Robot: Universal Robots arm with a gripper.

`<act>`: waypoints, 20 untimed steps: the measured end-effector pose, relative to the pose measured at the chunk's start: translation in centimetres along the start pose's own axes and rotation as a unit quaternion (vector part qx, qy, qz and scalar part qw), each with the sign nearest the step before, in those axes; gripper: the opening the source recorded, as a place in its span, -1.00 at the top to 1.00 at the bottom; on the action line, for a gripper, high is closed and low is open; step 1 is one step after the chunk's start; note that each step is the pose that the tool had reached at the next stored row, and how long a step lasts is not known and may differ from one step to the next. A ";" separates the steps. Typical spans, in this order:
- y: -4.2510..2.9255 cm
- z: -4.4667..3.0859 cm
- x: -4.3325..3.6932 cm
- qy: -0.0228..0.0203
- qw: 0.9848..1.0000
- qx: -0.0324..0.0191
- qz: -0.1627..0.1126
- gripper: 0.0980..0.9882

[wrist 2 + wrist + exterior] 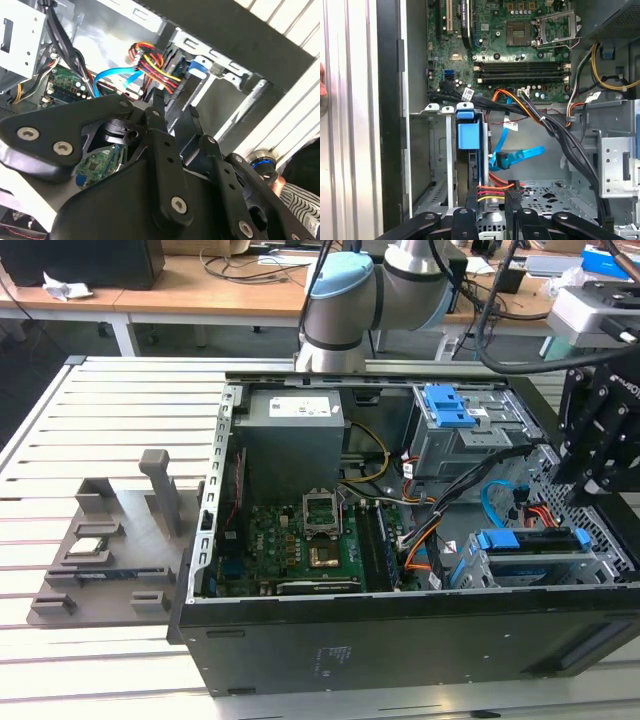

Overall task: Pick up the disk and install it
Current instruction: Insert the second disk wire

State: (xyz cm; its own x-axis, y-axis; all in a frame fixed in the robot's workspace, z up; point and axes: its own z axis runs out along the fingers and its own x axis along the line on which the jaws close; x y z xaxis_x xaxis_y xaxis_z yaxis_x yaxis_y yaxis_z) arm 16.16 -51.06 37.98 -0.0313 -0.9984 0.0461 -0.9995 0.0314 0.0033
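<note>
My tool (590,465) hung above drive cage (600,565); disk (468,145) sat edge-on in cage, directly below. Tool's grip state: cannot tell.

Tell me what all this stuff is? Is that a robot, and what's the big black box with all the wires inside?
Yes, that's a robot arm. The exterior view comes from a camera standing off to the side. The two wrist views come from cameras riding on the arm, looking down past its black gripper.

The big box is an open computer case lying on a slatted metal table. Inside are a green motherboard, a grey power supply and bundles of coloured cables. The disk, with its blue tab, sits in the metal drive cage, just below the gripper in the first wrist view.

On the exterior view's left, a grey holder tray carries a small silver chip.
</note>
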 end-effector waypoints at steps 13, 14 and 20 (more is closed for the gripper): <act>3.41 1.31 -0.67 0.000 1.000 0.001 -0.017 0.41; 3.41 1.31 -0.67 0.000 1.000 0.001 -0.017 0.44; 3.41 1.31 -0.67 0.000 1.000 0.001 -0.017 0.86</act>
State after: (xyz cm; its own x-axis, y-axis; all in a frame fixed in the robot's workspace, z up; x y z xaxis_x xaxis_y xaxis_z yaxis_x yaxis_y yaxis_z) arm 12.77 -50.34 36.65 0.0035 -0.9989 0.0467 -1.0000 -0.0034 0.0034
